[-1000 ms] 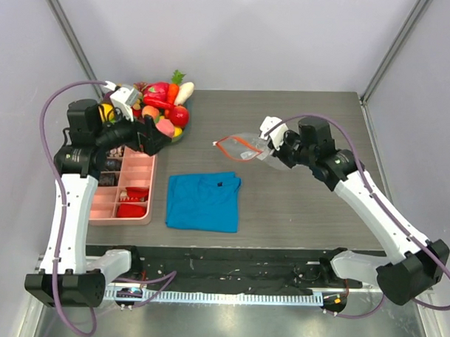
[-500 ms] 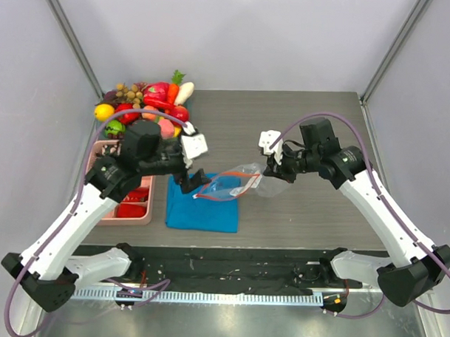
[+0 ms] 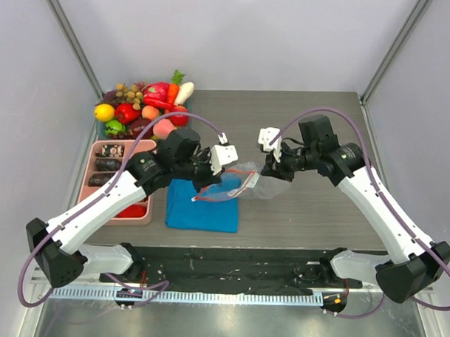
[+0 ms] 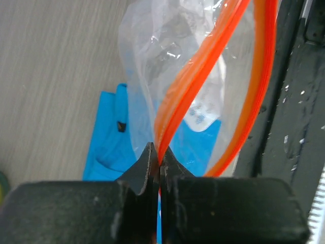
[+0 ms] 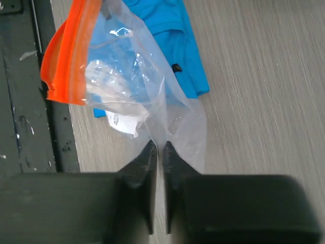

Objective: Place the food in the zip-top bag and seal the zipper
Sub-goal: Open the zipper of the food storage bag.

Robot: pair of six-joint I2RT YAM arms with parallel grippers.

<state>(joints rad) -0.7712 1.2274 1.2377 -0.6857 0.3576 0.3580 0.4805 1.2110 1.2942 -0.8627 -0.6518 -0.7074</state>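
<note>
The zip-top bag (image 3: 248,185) hangs clear and crinkled between my two grippers, above the right edge of a blue cloth (image 3: 201,206). My left gripper (image 3: 205,184) is shut on the zipper (image 3: 222,196). In the left wrist view the orange-red strip (image 4: 198,76) runs straight into the closed tips (image 4: 160,160). My right gripper (image 3: 267,174) is at the bag's other end. Its jaws stand a narrow slit apart (image 5: 159,147), with the clear film (image 5: 132,76) still lying between the tips. The food (image 3: 149,107) is heaped at the far left of the table. None of it is in the bag.
A pink divided tray (image 3: 102,143) lies left of the cloth, partly under my left arm. A black strip runs along the table's near edge (image 3: 229,265). Grey walls close in the left, back and right sides.
My left arm swung from the food pile to the bag and shut on the zipper. My right gripper brought the bag nearer over the cloth, and its jaws have parted slightly.
</note>
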